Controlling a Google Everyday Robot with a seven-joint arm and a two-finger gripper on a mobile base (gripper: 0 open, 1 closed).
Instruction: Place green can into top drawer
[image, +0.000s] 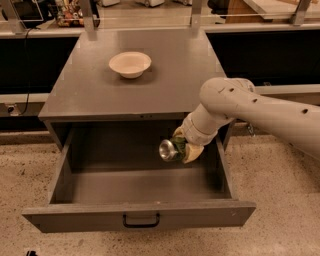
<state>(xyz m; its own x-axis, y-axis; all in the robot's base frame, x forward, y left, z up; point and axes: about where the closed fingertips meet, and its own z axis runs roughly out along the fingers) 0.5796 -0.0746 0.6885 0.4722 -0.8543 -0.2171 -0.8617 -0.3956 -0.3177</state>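
1 green can (170, 149) hangs in gripper (183, 145) inside top drawer (140, 214).

The pincer (184, 146) over the top drawer (75, 215) hides most of the green can (167, 150).

A cream-white bowl (130, 64) sits on the grey cabinet top (95, 97).

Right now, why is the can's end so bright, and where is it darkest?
In the camera view, the green can has a silver end that glints with light, held by the gripper over the open top drawer; the deepest shadow lies at the drawer's back, under the cabinet top.
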